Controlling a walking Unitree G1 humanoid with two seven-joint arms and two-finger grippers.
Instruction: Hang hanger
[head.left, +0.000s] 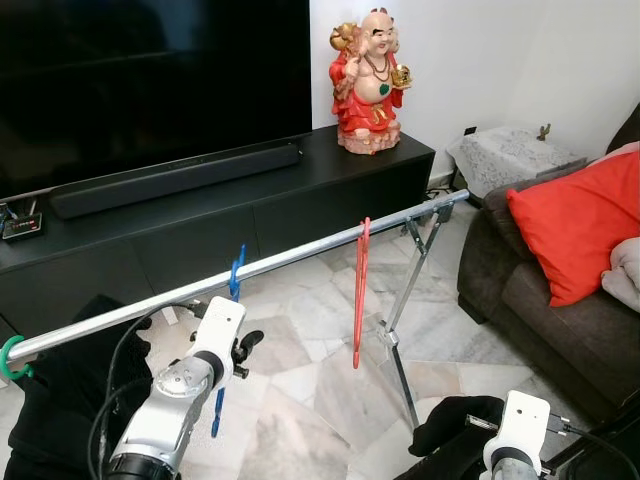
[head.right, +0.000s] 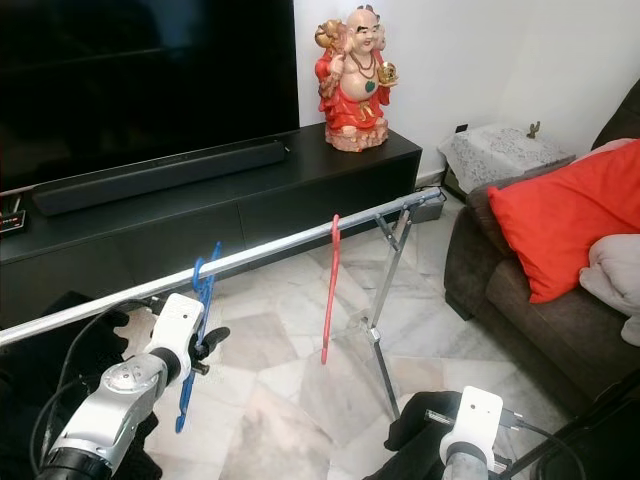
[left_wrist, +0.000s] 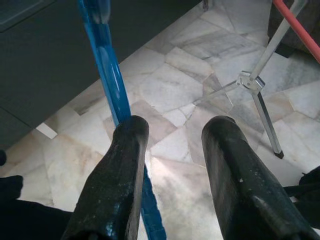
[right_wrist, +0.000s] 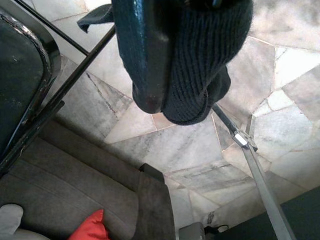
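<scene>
The blue hanger (head.left: 231, 330) hangs hooked over the silver rail (head.left: 300, 257) at lower left, its long axis dropping almost straight down. The left gripper (left_wrist: 172, 170) sits just beside it, fingers parted, one finger (left_wrist: 120, 170) touching the hanger, nothing clamped. A red hanger (head.left: 360, 292) hangs mid-rail. The right gripper (right_wrist: 175, 60) idles low; its fingers look together.

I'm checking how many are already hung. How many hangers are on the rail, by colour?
Blue hanger: 1
Red hanger: 1
Green hanger: 1, only its hook at the rail's left end visible
Total: 3
</scene>
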